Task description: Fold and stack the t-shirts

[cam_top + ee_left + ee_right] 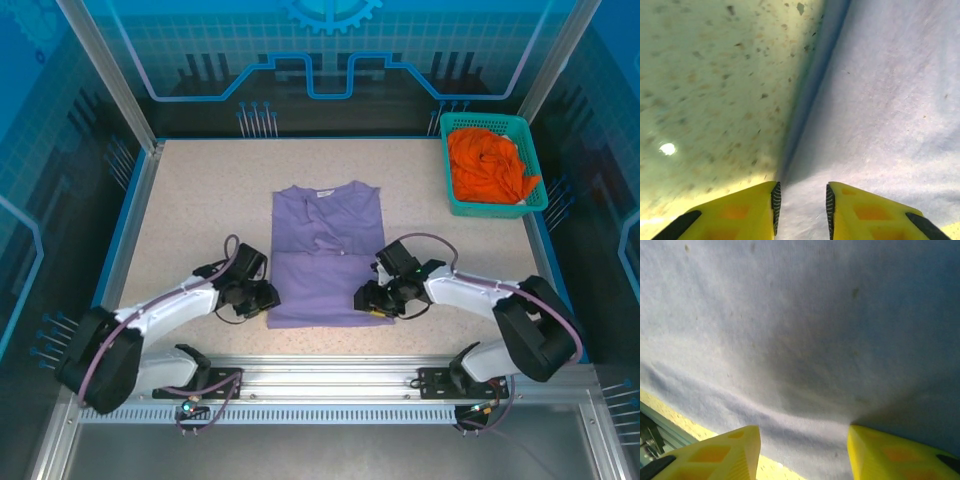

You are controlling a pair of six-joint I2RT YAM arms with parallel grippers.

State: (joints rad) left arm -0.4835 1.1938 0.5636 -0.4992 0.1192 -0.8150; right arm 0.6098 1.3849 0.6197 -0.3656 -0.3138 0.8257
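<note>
The lavender t-shirt lies flat in the middle of the table, sleeves folded in, collar toward the back. My left gripper sits low at its near left edge, open, its yellow fingers straddling the shirt's edge. My right gripper sits at the near right edge, half open, with purple fabric between its fingers. The orange t-shirt lies bunched in the teal basket at the back right.
The speckled table top shows on both sides of the purple shirt. A metal rail runs along the near edge, and blue panel walls close in the back and sides.
</note>
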